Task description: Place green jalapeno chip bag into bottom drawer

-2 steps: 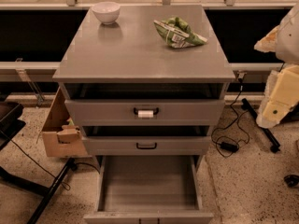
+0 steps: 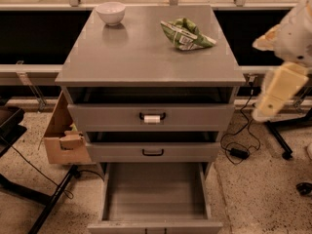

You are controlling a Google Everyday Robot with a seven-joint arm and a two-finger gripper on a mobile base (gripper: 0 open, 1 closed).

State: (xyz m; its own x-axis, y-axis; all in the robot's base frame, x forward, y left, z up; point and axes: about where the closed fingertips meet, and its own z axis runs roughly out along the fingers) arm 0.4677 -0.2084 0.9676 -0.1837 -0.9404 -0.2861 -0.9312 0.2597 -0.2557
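The green jalapeno chip bag (image 2: pixel 186 34) lies crumpled on the back right of the grey cabinet's top (image 2: pixel 146 57). The bottom drawer (image 2: pixel 155 191) is pulled out at floor level, and its wide flat grey interior holds nothing. My gripper (image 2: pixel 278 92), on the cream-coloured arm, hangs in the air at the right of the cabinet, about level with the top's front edge. It is well apart from the bag and holds nothing that I can see.
A white bowl (image 2: pixel 110 12) stands on the back left of the top. The two upper drawers with black handles (image 2: pixel 152 116) stand slightly pulled out. A cardboard box (image 2: pixel 63 135) sits at the cabinet's left, and cables and a power brick (image 2: pixel 239 152) lie on the floor at the right.
The arm and gripper have shifted a little to the left, towards the cabinet. The bag, bowl and drawers have not moved.
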